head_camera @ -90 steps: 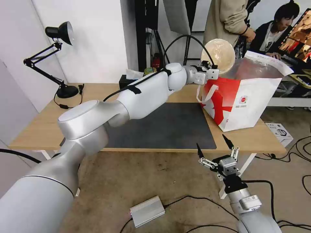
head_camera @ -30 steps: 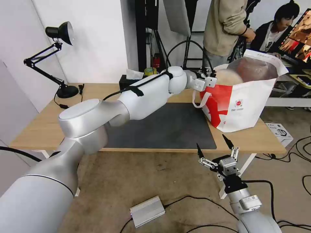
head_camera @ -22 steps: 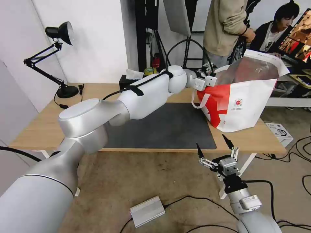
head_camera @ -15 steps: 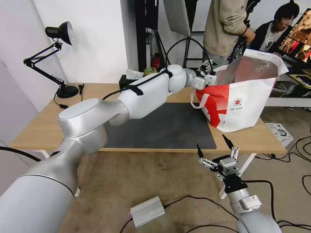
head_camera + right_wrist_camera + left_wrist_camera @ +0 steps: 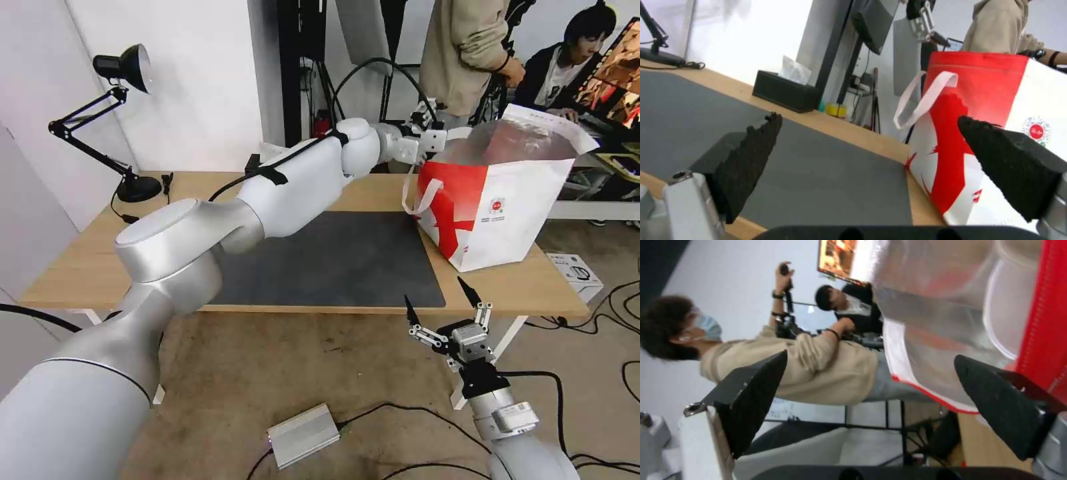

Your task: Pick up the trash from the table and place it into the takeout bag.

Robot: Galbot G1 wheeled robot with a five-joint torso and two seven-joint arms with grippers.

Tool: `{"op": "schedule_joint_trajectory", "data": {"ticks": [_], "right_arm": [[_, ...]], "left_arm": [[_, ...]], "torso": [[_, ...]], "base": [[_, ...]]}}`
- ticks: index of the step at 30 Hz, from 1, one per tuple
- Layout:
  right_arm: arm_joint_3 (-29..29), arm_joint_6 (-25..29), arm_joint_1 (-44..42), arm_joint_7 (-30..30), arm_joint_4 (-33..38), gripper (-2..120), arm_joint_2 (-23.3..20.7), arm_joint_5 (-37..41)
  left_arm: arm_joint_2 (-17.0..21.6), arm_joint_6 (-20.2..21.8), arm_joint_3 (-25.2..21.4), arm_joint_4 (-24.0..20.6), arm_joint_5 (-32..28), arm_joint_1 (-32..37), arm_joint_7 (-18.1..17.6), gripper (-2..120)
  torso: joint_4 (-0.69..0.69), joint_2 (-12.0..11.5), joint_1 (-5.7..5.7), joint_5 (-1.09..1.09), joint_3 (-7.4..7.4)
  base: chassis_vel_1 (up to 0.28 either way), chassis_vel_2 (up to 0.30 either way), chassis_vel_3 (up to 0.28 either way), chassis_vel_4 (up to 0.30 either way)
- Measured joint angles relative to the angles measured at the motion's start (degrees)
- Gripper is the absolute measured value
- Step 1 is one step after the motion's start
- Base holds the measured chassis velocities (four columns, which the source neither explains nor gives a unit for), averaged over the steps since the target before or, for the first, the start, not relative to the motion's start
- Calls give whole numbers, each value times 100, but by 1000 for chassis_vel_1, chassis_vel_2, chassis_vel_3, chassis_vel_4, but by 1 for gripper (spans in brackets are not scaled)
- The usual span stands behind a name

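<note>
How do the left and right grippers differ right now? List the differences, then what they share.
Height: the left gripper is raised beside the top rim of the takeout bag; the right gripper hangs low, at the near edge of the table.
Reach: the left gripper is at the end of an arm stretched across the table; the right gripper sits close to the robot, apart from the bag.
Shared: both are open, with nothing between their fingers.

The left hand (image 5: 427, 123) hangs just above the near rim of the takeout bag (image 5: 507, 207), which stands on the tabletop (image 5: 87, 267). The right hand (image 5: 443, 308) hovers spread wide in front of the tabletop's near edge.
</note>
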Motion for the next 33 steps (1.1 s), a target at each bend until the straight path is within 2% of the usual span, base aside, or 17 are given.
{"op": "schedule_joint_trajectory", "data": {"ticks": [2, 8, 18, 21, 22, 25, 33], "right_arm": [[0, 0, 0, 0, 0, 100, 0, 0], [0, 0, 0, 0, 0, 100, 0, 0], [0, 0, 0, 0, 0, 100, 0, 0], [0, 0, 1, 0, 0, 100, 0, 0], [0, 0, 1, 0, 0, 100, 0, 0], [0, 0, 0, 0, 0, 100, 0, 0], [0, 0, 0, 0, 0, 100, 0, 0]], "left_arm": [[3, -121, -161, 9, -56, -1, -14, 100], [8, -140, -327, -32, -439, 0, -13, 100], [81, -102, -806, -92, -1680, 128, -238, 100], [334, -14, -863, -372, -2471, 259, -534, 100], [334, -14, -863, -372, -2471, 259, -534, 100], [634, 89, -937, -715, -3151, 446, -778, 100], [1142, 38, -1144, -1229, -4048, 813, -1091, 100]], "torso": [[0, 0, 0, 0, 0], [0, 0, 0, 0, 0], [-1, 0, 0, 0, 0], [0, 0, 0, 0, 0], [0, 0, 0, 0, 0], [0, 0, 0, -1, 0], [-1, 0, 0, -1, 0]], "base": [[0, 0, 0, 0], [0, 0, 0, 0], [0, 0, 0, 0], [0, 0, 0, 0], [0, 0, 0, 0], [0, 0, 0, 0], [0, 0, 0, 0]]}}
